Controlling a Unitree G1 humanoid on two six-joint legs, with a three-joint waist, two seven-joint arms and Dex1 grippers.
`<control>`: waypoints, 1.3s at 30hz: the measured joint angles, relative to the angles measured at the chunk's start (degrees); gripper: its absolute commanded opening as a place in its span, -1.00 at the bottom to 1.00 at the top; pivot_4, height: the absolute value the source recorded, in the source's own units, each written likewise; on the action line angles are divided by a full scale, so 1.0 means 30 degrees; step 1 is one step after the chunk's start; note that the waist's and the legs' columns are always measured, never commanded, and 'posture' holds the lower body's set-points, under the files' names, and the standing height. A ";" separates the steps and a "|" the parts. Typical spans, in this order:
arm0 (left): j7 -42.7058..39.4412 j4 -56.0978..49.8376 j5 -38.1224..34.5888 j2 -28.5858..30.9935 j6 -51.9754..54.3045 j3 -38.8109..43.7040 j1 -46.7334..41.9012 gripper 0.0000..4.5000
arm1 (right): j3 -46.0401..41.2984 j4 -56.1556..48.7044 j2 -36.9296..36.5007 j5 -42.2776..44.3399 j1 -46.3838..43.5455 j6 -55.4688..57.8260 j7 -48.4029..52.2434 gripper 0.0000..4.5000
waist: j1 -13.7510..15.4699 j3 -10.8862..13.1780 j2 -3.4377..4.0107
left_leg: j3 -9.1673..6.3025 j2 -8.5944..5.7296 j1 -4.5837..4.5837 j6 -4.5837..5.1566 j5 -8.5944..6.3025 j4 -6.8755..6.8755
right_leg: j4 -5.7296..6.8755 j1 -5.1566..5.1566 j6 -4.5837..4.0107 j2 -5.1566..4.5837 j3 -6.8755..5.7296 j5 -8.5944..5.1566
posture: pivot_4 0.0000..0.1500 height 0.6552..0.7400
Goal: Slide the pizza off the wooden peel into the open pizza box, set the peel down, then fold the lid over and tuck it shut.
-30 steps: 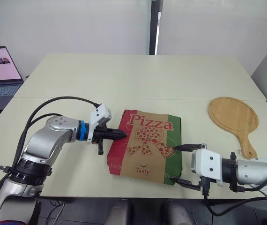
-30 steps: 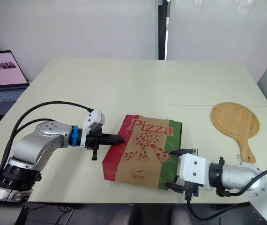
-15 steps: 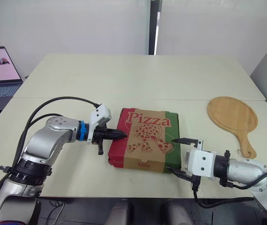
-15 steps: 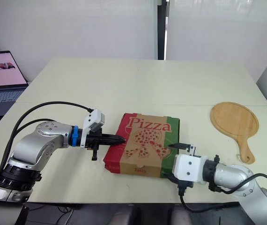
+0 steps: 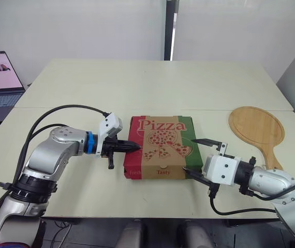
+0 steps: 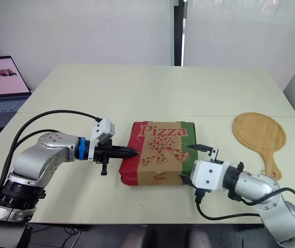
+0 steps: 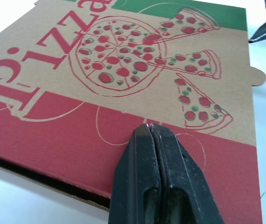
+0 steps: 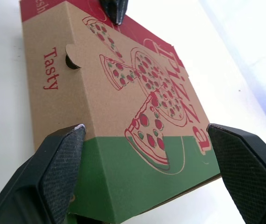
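Cardboard pizza box (image 5: 160,147) reads "Pizza", "Tasty", perhaps "Fresh".

Pizza box (image 5: 160,147): brown cardboard lid, red band along one side, green along the other. Red "Pizza" lettering; red-outlined pizza and slices dotted red and green; "Tasty" in red on front wall.
Peel (image 5: 256,129): pale honey wood.
Table (image 5: 152,88): cream.
Left gripper (image 5: 135,147): black, white housing, blue collar.
Right gripper (image 5: 191,156): black, white housing.

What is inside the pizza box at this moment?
Nothing inside shows: the pizza box is closed flat, its top covering whatever it holds. The shut left pincer sits at its red side; the open right pincer straddles its green corner.
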 measured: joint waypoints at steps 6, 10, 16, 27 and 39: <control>0.0009 0.0033 -0.0019 -0.0054 0.0023 0.0022 -0.0256 -1.00 | -0.0082 -0.0004 -0.0129 0.0430 0.0368 -0.0081 0.0849 0.99 | 0.0007 0.0000 0.0000 | -0.0001 -0.0004 -0.0001 0.0001 0.0000 0.0001 | 0.0001 0.0005 0.0000 0.0000 -0.0002 0.0000 | 1.00 0.72; 0.0027 0.0050 -0.0019 -0.0077 0.0023 0.0038 -0.0311 -1.00 | -0.0247 -0.0267 -0.0808 0.1703 0.0848 0.0580 0.2247 0.99 | 0.0008 0.0000 -0.0001 | -0.0003 -0.0002 -0.0001 0.0004 -0.0002 0.0002 | 0.0000 0.0008 0.0000 0.0000 -0.0004 0.0000 | 1.00 0.72; 0.0035 0.0102 -0.0015 -0.0113 0.0021 0.0041 -0.0398 -1.00 | 0.0128 -0.0343 -0.0701 0.1758 0.0070 0.1384 0.2441 0.99 | -0.0010 0.0000 -0.0001 | -0.0003 -0.0001 0.0000 0.0004 -0.0003 0.0002 | 0.0001 0.0003 0.0000 0.0001 -0.0004 0.0000 | 1.00 0.72; 0.0024 0.0118 -0.0014 -0.0133 0.0019 0.0053 -0.0452 -1.00 | 0.1355 0.0600 -0.0039 0.0473 -0.1451 0.2709 0.1994 0.99 | 0.0003 0.0000 0.0000 | -0.0003 -0.0007 -0.0003 -0.0001 0.0000 0.0006 | 0.0001 0.0000 0.0000 -0.0001 -0.0001 0.0000 | 1.00 0.72; 0.0001 0.0108 -0.0226 -0.0135 0.0029 0.0184 -0.0452 -1.00 | 0.2030 0.1192 0.1827 -0.1244 -0.2351 0.2125 0.0603 0.99 | -0.0042 0.0000 0.0000 | -0.0001 -0.0005 -0.0005 -0.0029 0.0017 0.0003 | 0.0014 -0.0020 -0.0001 0.0007 0.0008 0.0001 | 1.00 0.72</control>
